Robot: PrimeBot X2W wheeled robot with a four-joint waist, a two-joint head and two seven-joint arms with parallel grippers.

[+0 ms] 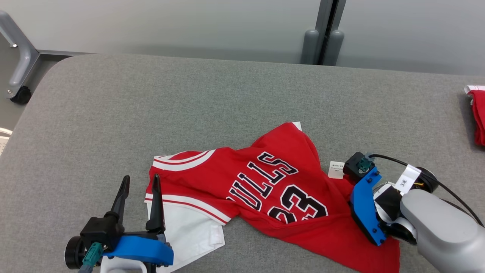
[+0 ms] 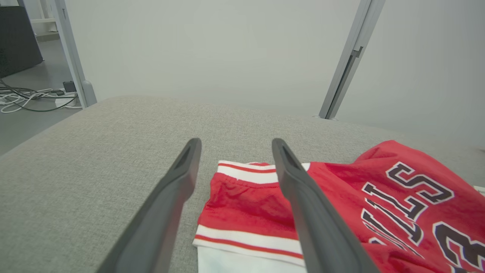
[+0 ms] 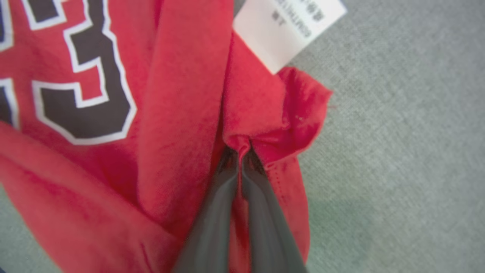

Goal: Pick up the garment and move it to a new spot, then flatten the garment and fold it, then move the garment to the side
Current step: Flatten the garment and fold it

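Left gripper (image 1: 140, 177): near left, its two dark fingers are spread wide and hold nothing. One is above the striped edge of the red sleeveless jersey (image 1: 273, 182) with white trim and black letters, the other above the grey fabric table (image 1: 227, 94).
Right gripper (image 3: 242, 153): near right, fingers clenched on a fold of the red cloth.
Jersey place: crumpled on the near middle of the table, between both grippers.
White printed label (image 1: 336, 169): on the jersey's edge, just beside the pinched fold.
Second red cloth (image 1: 479, 117): far right table edge, well apart.
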